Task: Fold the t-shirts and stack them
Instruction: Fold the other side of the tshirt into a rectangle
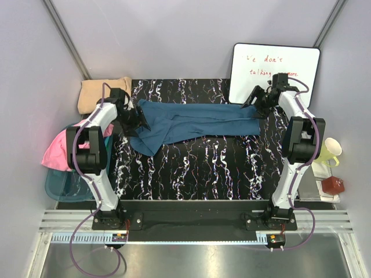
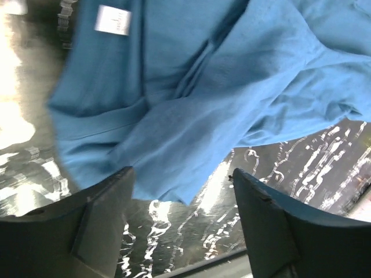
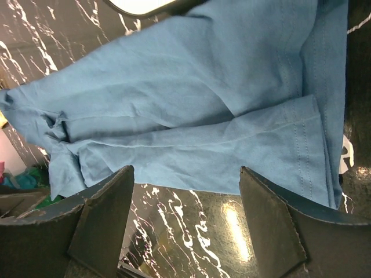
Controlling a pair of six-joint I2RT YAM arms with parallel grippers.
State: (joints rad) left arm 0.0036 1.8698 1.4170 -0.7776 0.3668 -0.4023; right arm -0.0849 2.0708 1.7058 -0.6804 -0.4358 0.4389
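Observation:
A dark teal-blue t-shirt lies stretched in a long, partly folded band across the back of the black marbled table. My left gripper is open at its left end, just off the cloth; the left wrist view shows the shirt with its white label beyond the open fingers. My right gripper is open at the right end; the right wrist view shows the hemmed edge just past the fingers. A folded tan-beige shirt lies at the back left. A pink shirt lies at the left edge.
A teal bin sits off the table's left side under the pink shirt. A whiteboard with red writing leans at the back right. A yellow mug and a red object sit at the right.

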